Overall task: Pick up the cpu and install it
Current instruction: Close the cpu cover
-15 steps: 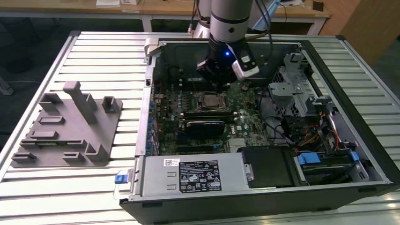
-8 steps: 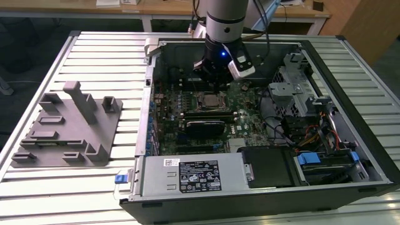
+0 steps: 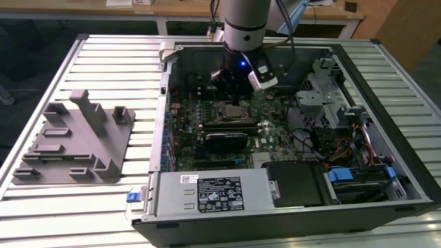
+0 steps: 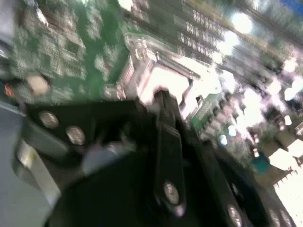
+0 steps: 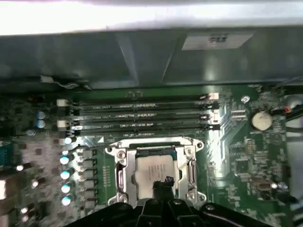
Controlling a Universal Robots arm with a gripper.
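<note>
Inside the open case [image 3: 344, 51], which lies on a ribbed metal counter [image 3: 103, 57], the arm is lowered over the green board. In the first wrist view, the cpu [image 5: 150, 169] is seen lying flat in the socket, a square chip with a dull silvery lid and pale edges, level with the board. It is bordered by the socket frame [image 5: 119, 176] of bright stamped metal.

The gripper [image 5: 163, 183] is held over one edge of the cpu. Its black fingers are drawn together into a single narrow tip, with no gap seen between them; contact with the lid cannot be judged. In the second wrist view the gripper [image 4: 163, 100] is blurred against the glaring frame.

Four long dark memory slots [image 5: 142, 113] run parallel just beside the frame, and a round shiny coin cell [image 5: 261, 120] sits well apart.

In the exterior view, the gripper [image 3: 236, 98] is over the cpu socket, clear of the walls of the case. A boxy grey power supply [image 3: 206, 194] fills the near edge. A matt grey fixture [image 3: 72, 139] with upright posts rests on the counter at the exterior view's left.
</note>
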